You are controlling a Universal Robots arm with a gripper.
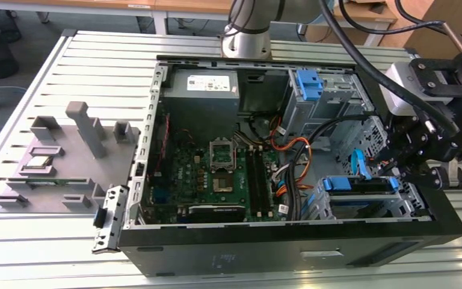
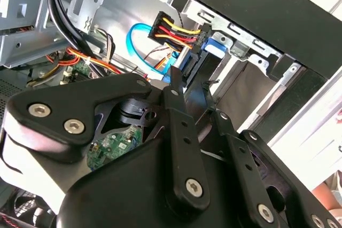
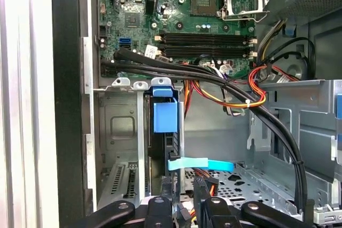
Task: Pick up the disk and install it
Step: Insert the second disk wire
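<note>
The disk [image 1: 360, 184] stands on edge in the drive cage [image 1: 411, 195] at the near corner of the open computer case, on the exterior view's right, with its blue rail on top. In the first wrist view I see its dark edge [image 3: 163, 150] in the cage slot under a blue rail tab. Its green circuit board [image 2: 113, 148] shows in the second wrist view. My gripper [image 1: 396, 169] hangs just above the cage, right at the disk's outer end [image 3: 184, 188] [image 2: 192, 97].
A flat blue data cable [image 3: 200, 164] and a power plug with yellow, red and black wires [image 2: 176, 29] lie close to the disk. Black cables [image 3: 240, 97] cross the case. A grey power-supply box [image 1: 203, 90], a lighter-blue bracket [image 1: 307, 84] and a grey fixture tray [image 1: 62, 162] lie farther off.
</note>
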